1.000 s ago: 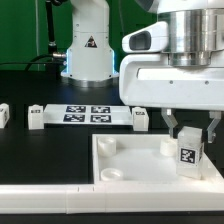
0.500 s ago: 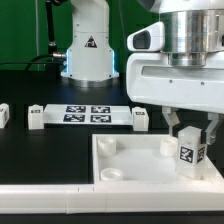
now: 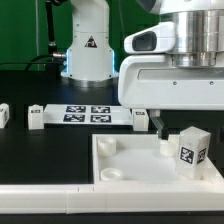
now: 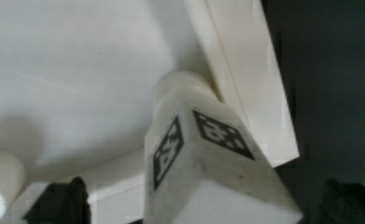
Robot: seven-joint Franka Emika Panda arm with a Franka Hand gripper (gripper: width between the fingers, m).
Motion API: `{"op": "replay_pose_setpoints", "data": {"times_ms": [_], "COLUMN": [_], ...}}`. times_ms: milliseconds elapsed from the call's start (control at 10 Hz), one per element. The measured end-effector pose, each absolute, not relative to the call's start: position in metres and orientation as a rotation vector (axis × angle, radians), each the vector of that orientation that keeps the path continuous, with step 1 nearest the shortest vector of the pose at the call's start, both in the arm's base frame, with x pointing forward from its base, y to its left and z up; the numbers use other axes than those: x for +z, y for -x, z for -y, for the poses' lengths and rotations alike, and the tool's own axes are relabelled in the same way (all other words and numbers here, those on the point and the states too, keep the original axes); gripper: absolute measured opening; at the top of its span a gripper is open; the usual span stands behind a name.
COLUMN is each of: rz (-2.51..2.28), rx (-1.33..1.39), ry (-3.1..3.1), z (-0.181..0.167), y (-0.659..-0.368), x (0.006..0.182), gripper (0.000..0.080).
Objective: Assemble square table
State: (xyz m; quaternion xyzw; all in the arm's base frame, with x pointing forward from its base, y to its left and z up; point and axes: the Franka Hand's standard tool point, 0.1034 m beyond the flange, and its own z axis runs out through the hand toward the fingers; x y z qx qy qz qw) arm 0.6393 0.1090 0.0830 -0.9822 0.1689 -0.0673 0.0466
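Observation:
The square table's white slab (image 3: 135, 163) lies rim-up at the front of the exterior view, with round sockets (image 3: 106, 146) in its corners. A white tagged leg (image 3: 190, 150) stands in the slab's corner at the exterior view's right, leaning slightly. My gripper (image 3: 185, 124) hangs just above and around it, open; one dark finger (image 3: 160, 127) shows apart from the leg. In the wrist view the leg (image 4: 197, 150) rises between my gripper's (image 4: 205, 205) dark fingertips (image 4: 63, 200) with gaps on both sides, next to the slab's rim (image 4: 241, 70).
The marker board (image 3: 85, 113) lies behind the slab, with loose white legs at its ends (image 3: 36, 118) (image 3: 140, 119) and another (image 3: 3, 113) at the exterior view's left edge. The robot base (image 3: 85, 50) stands at the back. A long white bar (image 3: 40, 192) runs along the front.
My gripper has opened and let go of the leg. The hand has stayed about where it was, and the leg stays in the slab's corner.

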Motion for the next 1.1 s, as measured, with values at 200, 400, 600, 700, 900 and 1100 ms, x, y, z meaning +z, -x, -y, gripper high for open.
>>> {"op": "replay_pose_setpoints", "data": {"times_ms": [200, 400, 600, 700, 900, 1100], "rz": [-0.273, 0.138, 0.477, 0.587, 0.768, 0.704], "rx": [-0.216, -0.232, -0.244, -0.246, -0.244, -0.245], "ry": [3.045, 3.097, 3.091, 3.079, 3.05, 3.06], "z": [-0.1086, -0.1083, -0.1079, -0.107, -0.1058, -0.1061], "y": [-0.639, -0.6394, -0.6419, -0.6425, -0.6425, -0.6424], "x": [0.0824, 0.0823, 0.0841, 0.0838, 0.0833, 0.0833], "gripper": [0.0649, 0.0649, 0.0649, 0.0649, 0.0541, 0.0349]}}
